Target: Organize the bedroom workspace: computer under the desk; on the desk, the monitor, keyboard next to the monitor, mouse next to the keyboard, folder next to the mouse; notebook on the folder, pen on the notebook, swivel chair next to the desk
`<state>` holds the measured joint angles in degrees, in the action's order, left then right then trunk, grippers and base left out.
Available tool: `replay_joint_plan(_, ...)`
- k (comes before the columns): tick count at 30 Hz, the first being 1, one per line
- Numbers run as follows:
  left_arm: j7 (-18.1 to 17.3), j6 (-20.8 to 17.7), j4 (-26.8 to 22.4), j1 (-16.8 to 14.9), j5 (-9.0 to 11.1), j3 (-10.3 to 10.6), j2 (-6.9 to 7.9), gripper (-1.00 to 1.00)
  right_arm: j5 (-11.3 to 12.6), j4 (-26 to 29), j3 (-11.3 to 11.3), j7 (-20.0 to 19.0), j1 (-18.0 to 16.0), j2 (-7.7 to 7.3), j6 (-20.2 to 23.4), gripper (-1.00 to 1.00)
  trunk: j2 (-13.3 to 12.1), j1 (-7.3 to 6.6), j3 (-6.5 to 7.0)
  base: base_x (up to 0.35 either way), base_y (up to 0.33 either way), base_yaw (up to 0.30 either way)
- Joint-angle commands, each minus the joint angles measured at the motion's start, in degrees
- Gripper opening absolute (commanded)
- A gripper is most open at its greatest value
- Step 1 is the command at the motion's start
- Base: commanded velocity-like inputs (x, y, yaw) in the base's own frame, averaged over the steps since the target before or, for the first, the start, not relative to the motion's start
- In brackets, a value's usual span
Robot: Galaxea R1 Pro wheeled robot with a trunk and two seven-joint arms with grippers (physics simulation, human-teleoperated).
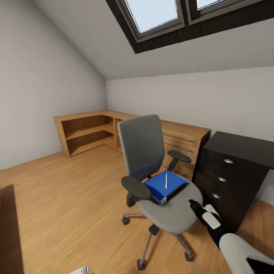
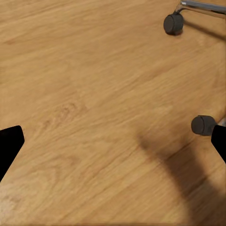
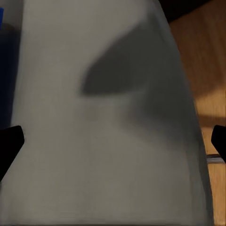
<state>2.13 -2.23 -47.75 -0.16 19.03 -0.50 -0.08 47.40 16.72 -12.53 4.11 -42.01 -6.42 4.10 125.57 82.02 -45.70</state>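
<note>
Swivel chair [image 1: 160, 182] is carrying the folder [image 1: 166, 186] and, seemingly, the pen [image 1: 166, 180]; we are holding our nearer right gripper [image 1: 193, 206], fingers apart, over the seat, the folder lying ahead-left.

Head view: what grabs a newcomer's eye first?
The grey swivel chair mid-room on the wooden floor, with a bright blue folder on its seat and a pale pen lying on top. Next, the right gripper hovering over the seat's front edge, jaws open, beside the black drawer unit. A skylight sits overhead.
</note>
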Motion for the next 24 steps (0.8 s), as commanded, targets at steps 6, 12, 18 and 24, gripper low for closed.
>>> replay_joint_plan(6, 0.15, -0.23, -0.06, -0.01, 0.47, 0.05, -0.01, 1.00, 0.34, 0.16, 0.13, 0.29, 0.00, 0.07, -0.05, 1.00, 0.03, -0.01, -0.06, 0.000, 0.000, 0.015)
replay_joint_plan(12, 0.15, -0.23, -0.06, -0.01, 0.40, 0.05, 0.00, 1.00, 0.32, 0.16, 0.13, -0.20, 0.00, 0.09, 0.17, 1.00, 0.03, -0.01, -0.06, 0.000, 0.000, 0.001)
replay_joint_plan(18, 0.15, -0.23, -0.06, -0.01, 0.42, -0.03, 0.16, 1.00, 0.37, 0.16, -0.19, -0.42, 0.00, 0.09, 0.30, 1.00, 0.03, -0.01, -0.06, -0.183, 0.000, 0.000)
replay_joint_plan(24, 0.15, -0.16, -0.13, -0.01, 0.40, -0.03, 0.17, 1.00, 0.40, 0.16, -0.20, -0.42, 0.00, 0.18, 0.33, 1.00, 0.03, -0.01, -0.06, -0.056, 0.000, 0.000)
